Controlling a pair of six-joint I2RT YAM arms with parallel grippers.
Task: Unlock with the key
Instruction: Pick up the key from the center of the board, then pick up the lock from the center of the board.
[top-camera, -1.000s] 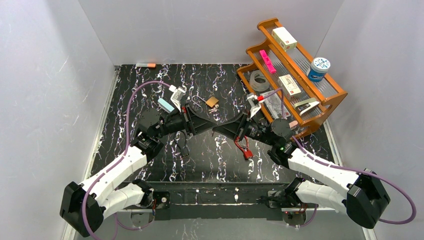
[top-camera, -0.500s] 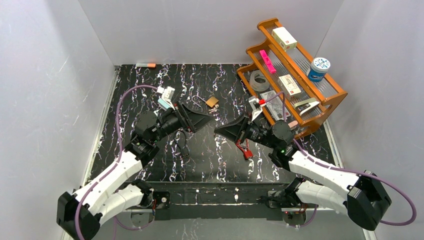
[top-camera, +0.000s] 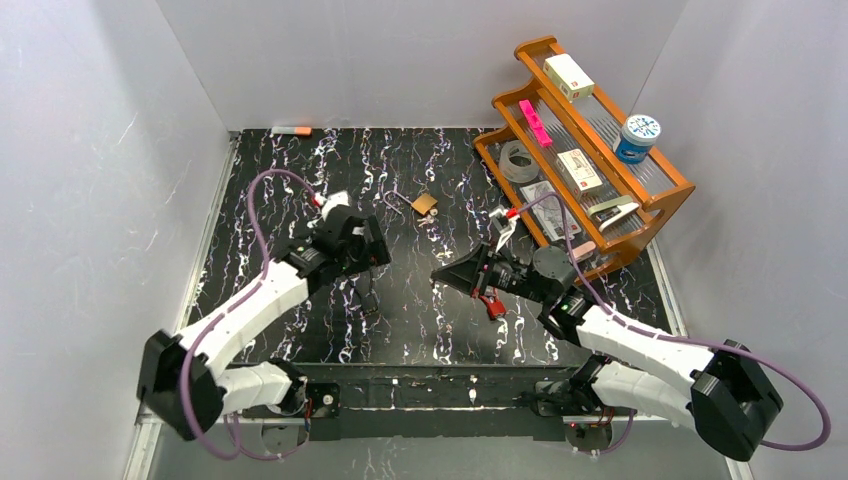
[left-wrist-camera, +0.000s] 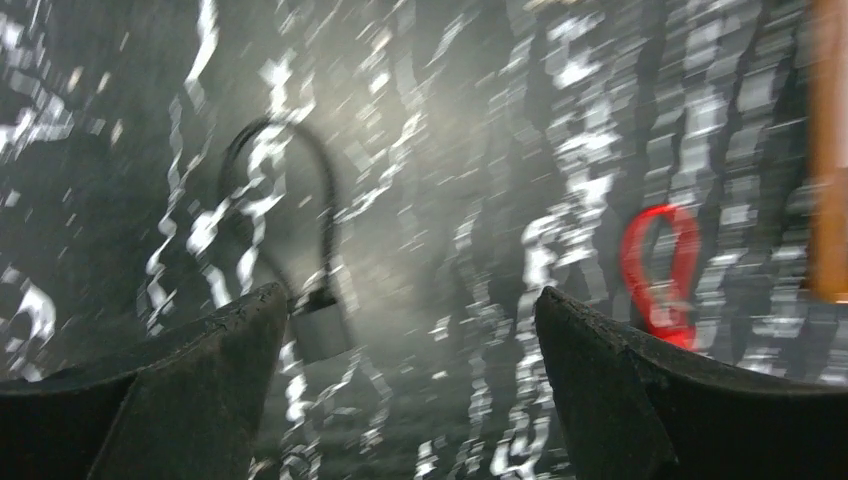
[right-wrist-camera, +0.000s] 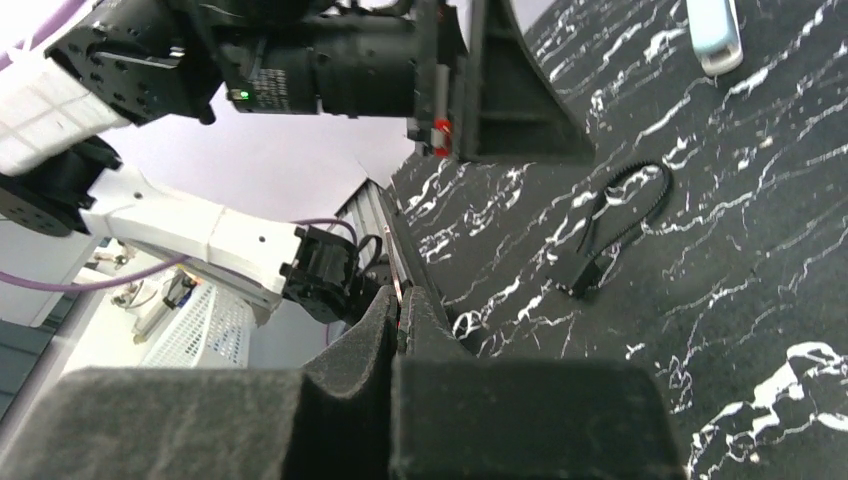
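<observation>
Padlock (left-wrist-camera: 320, 335), lower left, is judged light and rigid; its body, not the limp cable (left-wrist-camera: 328, 220), should be gripped by the wide-spread left tool (left-wrist-camera: 408, 295). Right tool (right-wrist-camera: 398, 300) is clamped shut.

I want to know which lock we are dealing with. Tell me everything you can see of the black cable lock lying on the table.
The cable lock is small. A thin black cable is bent into a long loop, and both ends run into a little dark blocky body, so it looks shut. It lies flat on the black marbled table, just ahead of the left gripper, whose fingers stand wide open. Nothing appears to touch it.
</observation>
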